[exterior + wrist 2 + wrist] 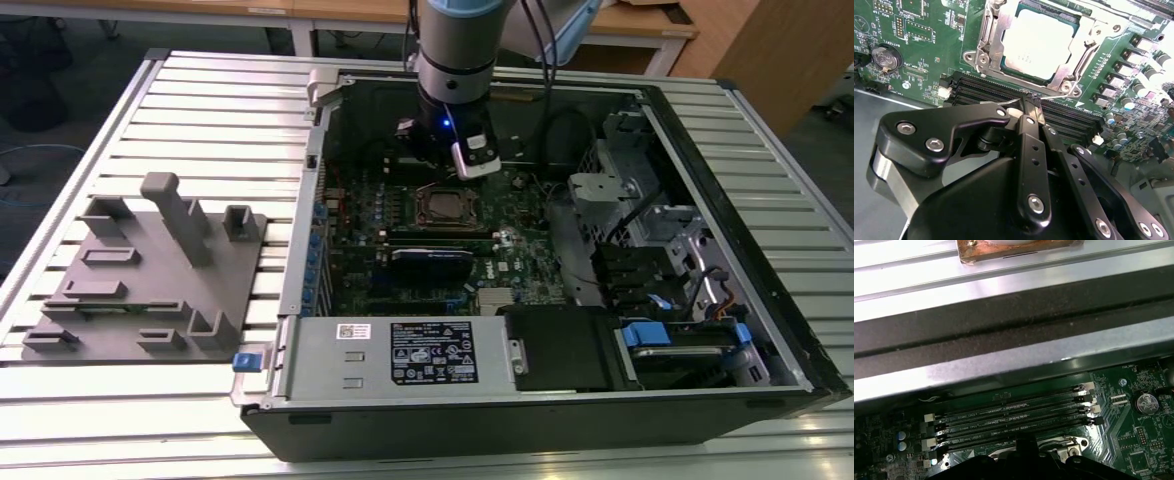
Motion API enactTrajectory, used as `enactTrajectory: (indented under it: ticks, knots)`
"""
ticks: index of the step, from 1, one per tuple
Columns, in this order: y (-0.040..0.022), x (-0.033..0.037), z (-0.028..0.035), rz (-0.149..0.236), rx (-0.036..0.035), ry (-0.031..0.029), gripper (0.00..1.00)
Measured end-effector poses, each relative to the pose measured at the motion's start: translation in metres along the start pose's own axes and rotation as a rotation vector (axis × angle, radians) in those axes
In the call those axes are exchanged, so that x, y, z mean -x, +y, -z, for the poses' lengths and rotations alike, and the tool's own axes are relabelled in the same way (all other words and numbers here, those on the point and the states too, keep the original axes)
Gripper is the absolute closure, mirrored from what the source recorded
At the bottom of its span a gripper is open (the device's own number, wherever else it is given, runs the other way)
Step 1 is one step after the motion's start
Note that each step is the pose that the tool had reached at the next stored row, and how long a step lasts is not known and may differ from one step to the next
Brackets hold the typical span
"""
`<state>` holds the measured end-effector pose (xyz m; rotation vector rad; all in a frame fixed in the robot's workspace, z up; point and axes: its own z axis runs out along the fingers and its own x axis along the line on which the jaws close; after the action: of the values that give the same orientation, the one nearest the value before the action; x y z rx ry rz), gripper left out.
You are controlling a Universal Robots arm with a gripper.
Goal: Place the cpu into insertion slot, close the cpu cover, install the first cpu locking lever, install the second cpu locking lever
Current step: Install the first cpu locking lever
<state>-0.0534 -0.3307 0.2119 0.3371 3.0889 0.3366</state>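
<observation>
My pincer (461, 170) hangs inside the open computer case (767, 330), low over the green motherboard (527, 265). In the second wrist view its fingers (1030, 145) are narrow, the tips pressed together with nothing between them, poised just above the black memory slots (1074, 119). In the exterior view the insertion slot (447, 206) lies at six o'clock from my pincer, near it but apart. The cpu (1040, 42) sits flat in that slot, its dull silver top showing through the cut-out of the cpu cover (995, 42), which lies down around it. A coin cell battery (883, 57) sits on the board beside the memory slots. In the exterior view the labelled power supply (400, 355) lies further out at six o'clock, and a grey fixture (147, 270) rests on the slatted table (107, 420) at eight o'clock, well apart.
</observation>
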Motion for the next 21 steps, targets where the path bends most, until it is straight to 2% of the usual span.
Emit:
enactTrajectory:
  ticks: [8, 13, 21]
  knots:
    - [0.0006, -0.0001, -0.0008, -0.009, 0.0005, -0.0021, 0.89]
    - [0.0007, 0.0002, -0.0019, -0.076, 0.0009, -0.0169, 0.89]
    - [0.0019, 0.0054, -0.0039, -0.133, 0.0012, -0.0292, 0.89]
